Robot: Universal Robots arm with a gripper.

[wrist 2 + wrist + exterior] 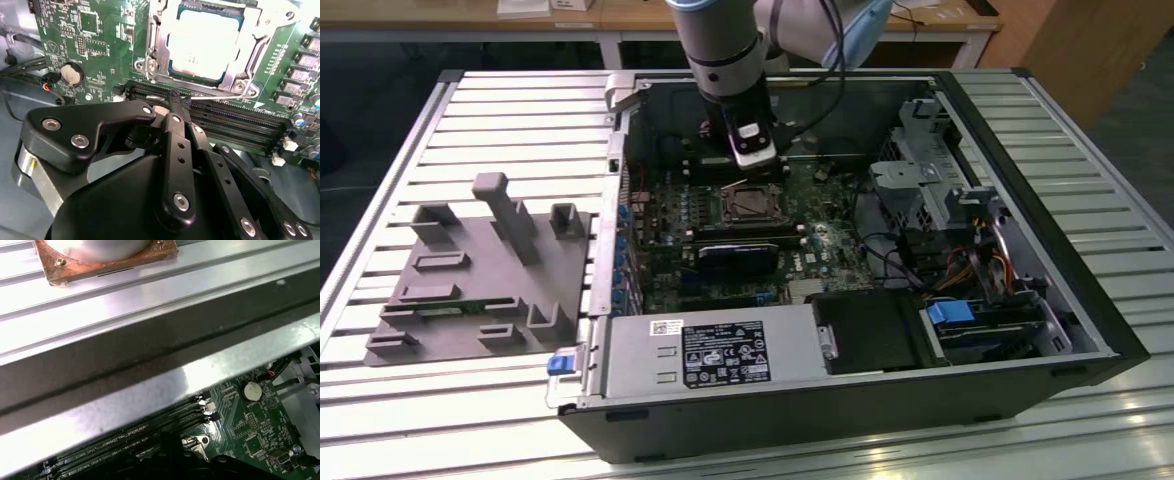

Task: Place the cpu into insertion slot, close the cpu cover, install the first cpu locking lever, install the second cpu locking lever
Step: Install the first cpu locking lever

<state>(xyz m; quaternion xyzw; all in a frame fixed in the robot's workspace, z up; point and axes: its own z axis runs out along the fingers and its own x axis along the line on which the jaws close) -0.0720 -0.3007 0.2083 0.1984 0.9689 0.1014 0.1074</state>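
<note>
- The gripper (176, 101) has its fingertips drawn together with no gap showing. A thin silver locking lever (220, 99) runs out from right at the tips, but it is not pinched between them.
- Just beyond the tips, the insertion slot (751, 203) holds the cpu (202, 42), which lies flat and square in it with its pale silver-grey top up.
- The cpu cover (154, 37), a silvery frame, lies down around the chip, which shows through its window.
- Directly beneath the tips run long black memory slots (225, 125), between the jaws and the socket's near edge.
- Farther out on the green motherboard (100, 45) sits a round coin cell (71, 74).
- In the exterior view the arm (720, 50) reaches down into the open computer case (1067, 330). The case also holds a dark block (734, 252), a grey power supply (707, 350) and a drive cage (921, 170).
- Outside the case, on the slatted table (454, 420), a grey fixture tray (467, 270) stands well apart from the jaws.
</note>
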